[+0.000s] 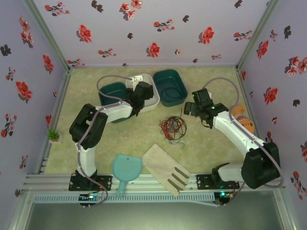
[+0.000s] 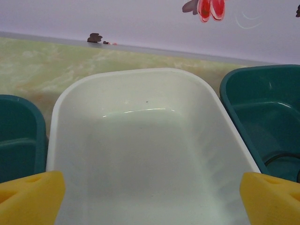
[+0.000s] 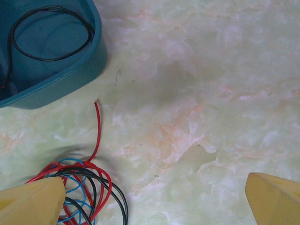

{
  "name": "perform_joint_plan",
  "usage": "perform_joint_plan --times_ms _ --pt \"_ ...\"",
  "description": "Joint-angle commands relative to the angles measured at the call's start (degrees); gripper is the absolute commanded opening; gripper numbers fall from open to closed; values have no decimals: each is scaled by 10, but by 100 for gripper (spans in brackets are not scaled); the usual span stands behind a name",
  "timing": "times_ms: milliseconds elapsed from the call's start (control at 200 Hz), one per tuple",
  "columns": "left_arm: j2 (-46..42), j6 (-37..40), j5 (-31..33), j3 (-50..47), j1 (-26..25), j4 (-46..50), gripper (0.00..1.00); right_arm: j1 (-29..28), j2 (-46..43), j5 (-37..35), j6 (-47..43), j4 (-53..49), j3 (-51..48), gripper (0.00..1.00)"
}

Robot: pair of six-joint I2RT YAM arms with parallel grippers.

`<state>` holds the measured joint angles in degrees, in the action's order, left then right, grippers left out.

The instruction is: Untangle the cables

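- Hovering at the white oval plastic tub (image 1: 156, 99), the left gripper (image 1: 142, 91) sits left of the red, black and teal-blue wire tangle (image 1: 172, 127).
- Its yellow fingers (image 2: 28, 197) gape, empty.
- Right gripper (image 3: 150, 201), also spread, hangs by the tangle, likely to pick.

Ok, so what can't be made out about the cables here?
Top external view: tangled pile of thin red, black and blue wires, too small to trace crossings.
Right wrist view: that pile is cut off by the bottom edge and a yellow pincer finger.
Left wrist view: black wire in teal plastic bin, cut off by right edge.
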<state>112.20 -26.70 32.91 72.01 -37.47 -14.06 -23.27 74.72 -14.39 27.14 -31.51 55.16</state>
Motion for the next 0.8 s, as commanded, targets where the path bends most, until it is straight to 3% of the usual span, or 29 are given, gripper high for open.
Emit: perform_joint_plan --times_ms 0,795 --pt "19 -6 9 25 5 11 96 -4 -9 -11 6 9 -13 99" --pt "98 0 17 86 5 17 100 -17 -14 52 3 62 -64 99"
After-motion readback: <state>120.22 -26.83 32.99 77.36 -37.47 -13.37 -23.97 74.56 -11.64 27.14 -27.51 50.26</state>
